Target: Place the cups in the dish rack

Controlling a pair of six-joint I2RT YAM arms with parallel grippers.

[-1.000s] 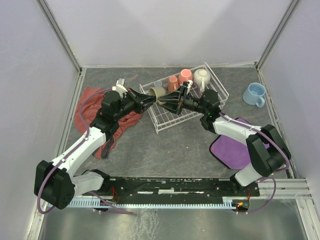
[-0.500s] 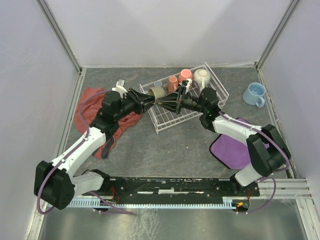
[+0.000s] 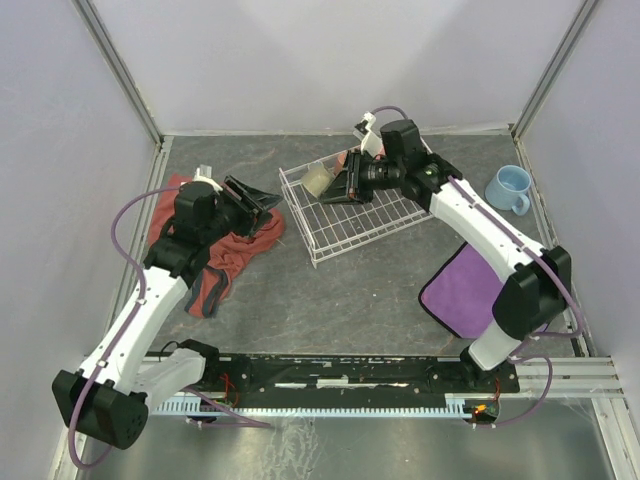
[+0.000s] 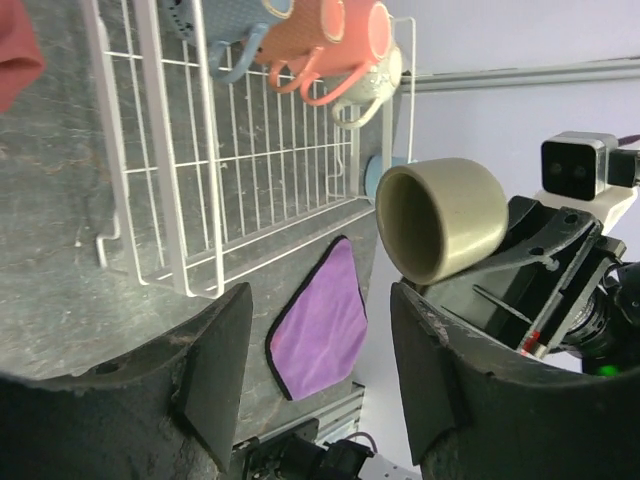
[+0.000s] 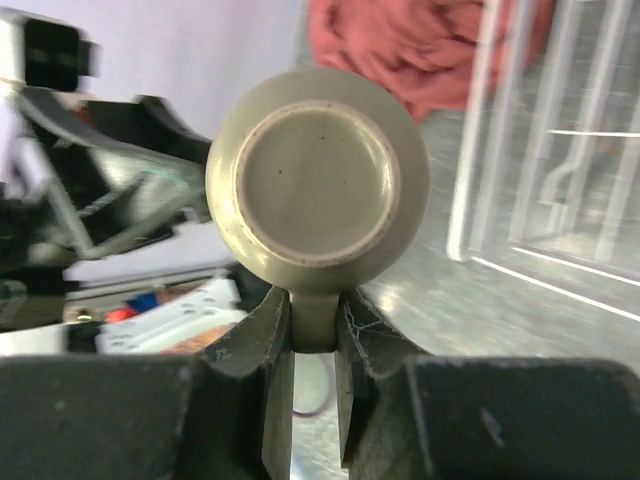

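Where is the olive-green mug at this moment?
In the top view, the olive-green mug appears above the far-left corner of the dish rack. The right gripper holds it in the air, pinching its handle.

Six mugs are showing: one grey-blue (image 4: 215,12), one salmon (image 4: 300,25), one pink (image 4: 360,35), one cream (image 4: 378,78), one olive (image 4: 440,215), one light blue (image 3: 508,188). One rack (image 3: 360,225) is sitting there. Two cloths are lying out, one red (image 3: 255,235), one purple (image 3: 462,295). Two arms, left (image 3: 130,320) and right (image 3: 480,220), are reaching in.

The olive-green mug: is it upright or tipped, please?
On its side: the olive-green mug shows its base to the right wrist camera, handle pinched in the right gripper.
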